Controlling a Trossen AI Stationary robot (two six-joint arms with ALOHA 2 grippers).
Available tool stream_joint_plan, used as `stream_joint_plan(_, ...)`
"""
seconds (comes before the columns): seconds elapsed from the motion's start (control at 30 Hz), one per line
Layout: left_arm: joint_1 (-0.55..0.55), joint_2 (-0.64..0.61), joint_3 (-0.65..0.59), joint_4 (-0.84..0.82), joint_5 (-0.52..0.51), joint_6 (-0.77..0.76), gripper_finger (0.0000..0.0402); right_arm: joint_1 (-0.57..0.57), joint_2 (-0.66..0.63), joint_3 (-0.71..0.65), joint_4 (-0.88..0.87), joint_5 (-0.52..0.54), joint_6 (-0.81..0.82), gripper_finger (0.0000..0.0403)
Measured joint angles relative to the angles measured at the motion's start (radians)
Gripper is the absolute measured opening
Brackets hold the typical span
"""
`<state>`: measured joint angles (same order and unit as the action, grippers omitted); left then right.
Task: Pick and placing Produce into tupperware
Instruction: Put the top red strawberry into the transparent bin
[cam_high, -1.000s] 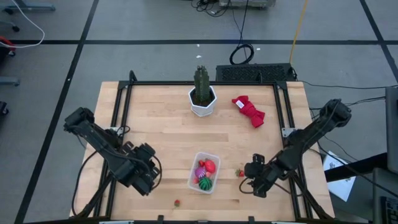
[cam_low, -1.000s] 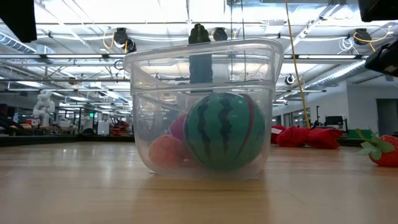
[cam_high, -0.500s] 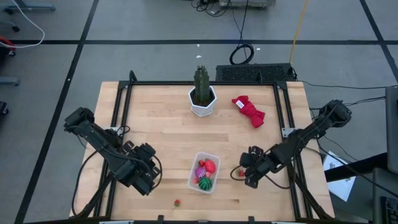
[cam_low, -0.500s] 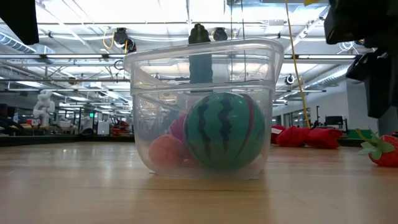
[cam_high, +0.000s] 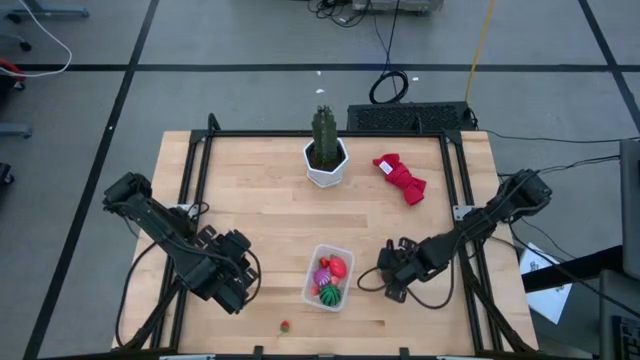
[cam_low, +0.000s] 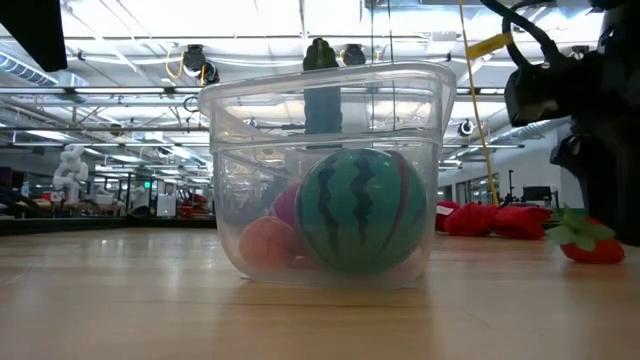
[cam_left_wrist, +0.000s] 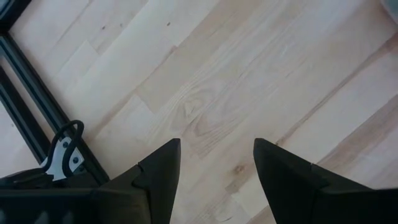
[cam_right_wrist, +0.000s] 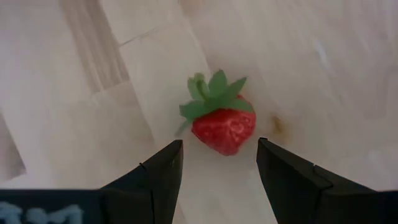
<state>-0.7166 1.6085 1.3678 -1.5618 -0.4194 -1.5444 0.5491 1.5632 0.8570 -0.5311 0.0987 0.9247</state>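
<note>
The clear tupperware (cam_high: 328, 277) (cam_low: 325, 180) stands on the wood near the table's near edge. It holds the green striped ball (cam_low: 362, 210), a larger red piece (cam_high: 338, 266) and a purple piece (cam_high: 323, 277). A small red strawberry with green leaves (cam_right_wrist: 222, 123) (cam_low: 592, 246) lies on the table to its right. My right gripper (cam_high: 385, 280) (cam_right_wrist: 217, 149) hangs open just over it, one finger on each side and short of it, not touching. Another tiny red bit (cam_high: 285, 325) lies by the near edge. My left gripper (cam_high: 235, 285) (cam_left_wrist: 216, 149) waits open over bare wood.
A tall green cactus in a white hexagonal pot (cam_high: 325, 155) stands at the far middle of the table. A red cloth bundle (cam_high: 400, 178) lies far right. A black frame (cam_high: 190, 190) runs along the table's sides. Bare wood stretches between the pot and the tupperware.
My right gripper has moved toward the table's left and come down from beside the strawberry until it is over it, staying open. In the low view the arm has dropped into sight above the strawberry, which now shows slightly nearer the tupperware.
</note>
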Motion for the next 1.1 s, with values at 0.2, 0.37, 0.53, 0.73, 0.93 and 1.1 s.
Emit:
stream_joint_plan(0.2, 0.0, 0.0, 0.0, 0.001, 0.0, 0.0, 0.0209, -0.005, 0.006, 0.0, 0.025, 0.0, -0.023, 0.0196)
stream_joint_plan(0.37, 0.0, 0.0, 0.0, 0.001, 0.0, 0.0, 0.0209, -0.007, 0.003, 0.0, 0.035, 0.001, -0.046, 0.0196)
stream_joint_plan(0.53, 0.0, 0.0, 0.0, 0.001, 0.0, 0.0, 0.0209, -0.013, 0.003, 0.0, 0.034, 0.001, -0.048, 0.0196)
stream_joint_plan(0.73, 0.0, 0.0, 0.0, 0.003, 0.0, 0.0, 0.0209, -0.013, 0.003, 0.0, 0.038, 0.001, -0.055, 0.0196)
stream_joint_plan(0.93, 0.0, 0.0, 0.0, 0.004, 0.0, 0.0, 0.0209, -0.013, 0.003, 0.0, 0.054, 0.001, -0.076, 0.0196)
stream_joint_plan(1.1, 0.0, 0.0, 0.0, 0.015, 0.0, 0.0, 0.0209, -0.013, 0.003, 0.0, 0.069, 0.001, -0.111, 0.0196)
